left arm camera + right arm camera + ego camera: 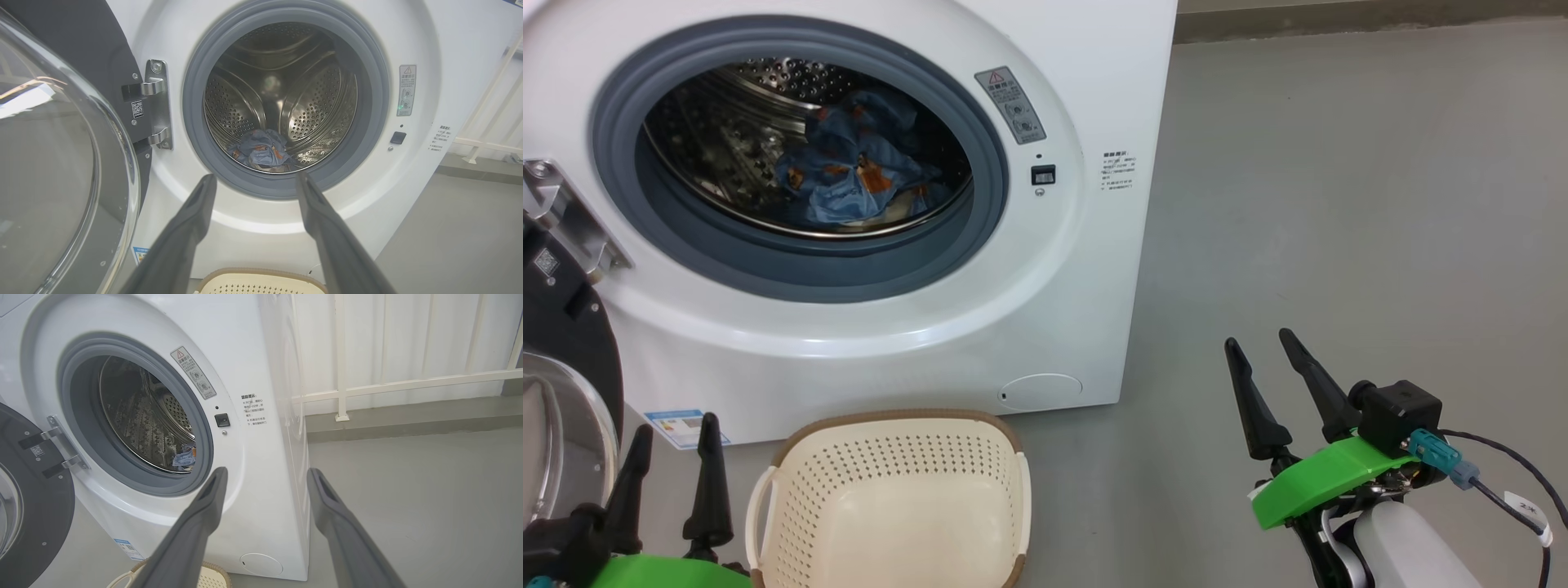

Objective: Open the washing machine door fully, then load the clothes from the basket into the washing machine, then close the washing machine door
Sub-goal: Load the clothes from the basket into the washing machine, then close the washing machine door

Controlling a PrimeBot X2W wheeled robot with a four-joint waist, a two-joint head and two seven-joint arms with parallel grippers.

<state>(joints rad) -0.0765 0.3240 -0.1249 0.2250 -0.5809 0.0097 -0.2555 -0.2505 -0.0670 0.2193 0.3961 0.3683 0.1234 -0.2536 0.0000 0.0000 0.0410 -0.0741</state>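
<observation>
Washing machine [1062, 269]: white front-loader, mouth open, upper left of the head view.

Washing machine door [568, 343]: swung wide on its left-side hinge [564, 216], with the inner rim and glass bowl toward the robot. It sits at the far left, just beside the left gripper.

Basket [890, 465]: on the floor directly before the machine, between the two grippers, nothing in it.

Clothes [849, 171]: blue bundle low in the drum, inside the gasket. None seems to trail over the lip.

Left gripper [677, 425]: fingers apart, holding nothing.

Right gripper [1258, 338]: fingers apart, empty, off to the machine's right.

Judgement: loading looks finished, so closing the door is the step in hand. The next move calls for getting behind the door's free edge, probably with the nearer left arm, and pushing it through its arc until the latch catches.
</observation>
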